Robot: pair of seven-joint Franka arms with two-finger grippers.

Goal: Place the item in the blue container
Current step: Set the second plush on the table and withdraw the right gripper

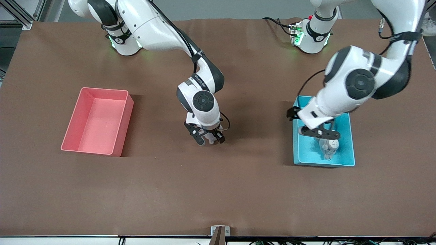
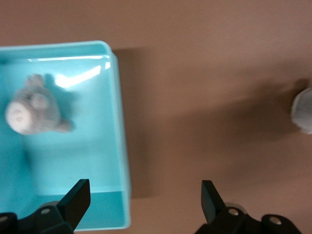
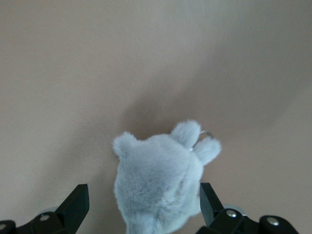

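Resting inside the light cyan-blue rectangular plastic bin (image 1: 344, 160), toward the left arm's end of the brown desk (image 1: 218, 190), is a small grey-and-white plush toy (image 1: 329, 147); a second grey furry plush toy (image 3: 158, 183) is sitting on the desk near the middle, between the spread fingers of the right tool (image 1: 208, 139); both toys are looking soft, light and squashy, likely yielding under pressure and unlikely to slip or break; the round body seems the best place to pinch, rather than the small ears; the left tool (image 1: 320, 133) is hovering over the blue bin's edge, off to the side of the toy, jaws standing wide apart and gripping nothing; the right tool is also gaping fully, straddling the second toy without squeezing it; an empty pink rectangular plastic bin (image 1: 121, 149) is sitting toward the right arm's end.
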